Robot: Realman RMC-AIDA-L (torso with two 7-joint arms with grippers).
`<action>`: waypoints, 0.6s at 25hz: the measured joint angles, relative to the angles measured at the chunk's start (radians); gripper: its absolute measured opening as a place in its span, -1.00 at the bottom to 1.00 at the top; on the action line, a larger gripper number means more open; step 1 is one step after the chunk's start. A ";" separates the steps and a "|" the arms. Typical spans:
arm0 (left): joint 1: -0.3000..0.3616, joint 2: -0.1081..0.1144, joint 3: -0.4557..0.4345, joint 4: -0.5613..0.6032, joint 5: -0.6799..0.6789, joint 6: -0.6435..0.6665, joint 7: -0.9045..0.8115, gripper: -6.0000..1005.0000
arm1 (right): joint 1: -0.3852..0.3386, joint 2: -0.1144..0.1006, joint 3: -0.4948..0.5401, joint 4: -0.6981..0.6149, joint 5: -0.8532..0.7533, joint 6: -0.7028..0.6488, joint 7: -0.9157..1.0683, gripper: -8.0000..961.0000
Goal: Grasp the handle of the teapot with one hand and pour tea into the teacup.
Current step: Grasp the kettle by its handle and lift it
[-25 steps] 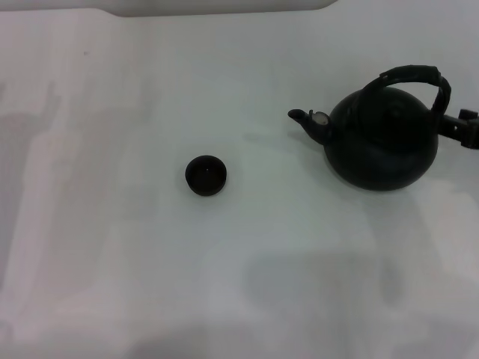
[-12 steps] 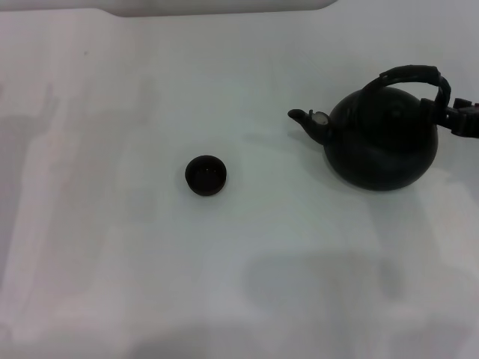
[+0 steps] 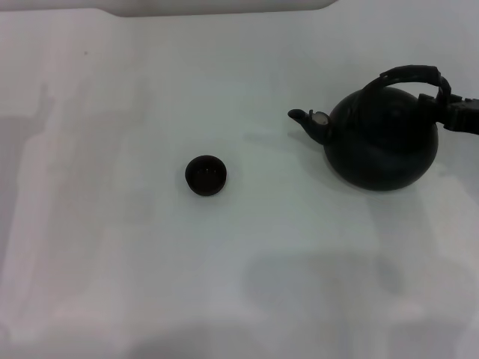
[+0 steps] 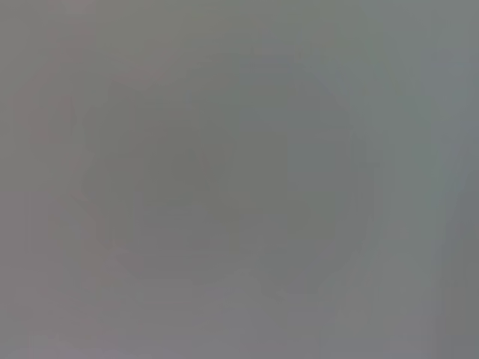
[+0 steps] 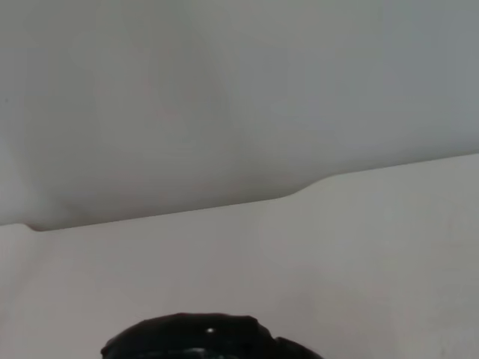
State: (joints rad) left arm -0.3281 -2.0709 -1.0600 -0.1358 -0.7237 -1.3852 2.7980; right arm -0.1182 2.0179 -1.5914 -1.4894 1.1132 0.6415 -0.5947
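Head view: high, angled down over the table [image 3: 150, 284]. Left wrist view: only uniform grey. Right wrist view: low, close behind the teapot [image 5: 202, 338], shared with head view [image 3: 382, 142].

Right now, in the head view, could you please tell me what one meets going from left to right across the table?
Tiny round dark teacup → short spout of the squat black metal teapot → its arched black ribbed handle → the right arm's black claw at the picture's right edge, beside the handle.

right arm [image 3: 462, 117] cut off — fingers seen
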 joint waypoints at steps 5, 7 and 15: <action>0.000 0.000 0.000 0.001 0.000 -0.003 0.000 0.77 | 0.002 -0.002 -0.006 0.005 0.000 -0.003 -0.002 0.05; 0.000 0.000 0.000 0.002 0.000 -0.003 0.000 0.77 | 0.003 -0.002 -0.008 0.004 0.000 0.000 -0.008 -0.02; -0.001 0.000 0.000 0.007 0.000 -0.005 0.000 0.77 | 0.003 -0.004 -0.012 0.003 0.001 0.007 -0.017 -0.41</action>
State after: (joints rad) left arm -0.3288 -2.0709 -1.0600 -0.1289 -0.7241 -1.3906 2.7980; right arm -0.1149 2.0141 -1.6030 -1.4867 1.1137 0.6482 -0.6115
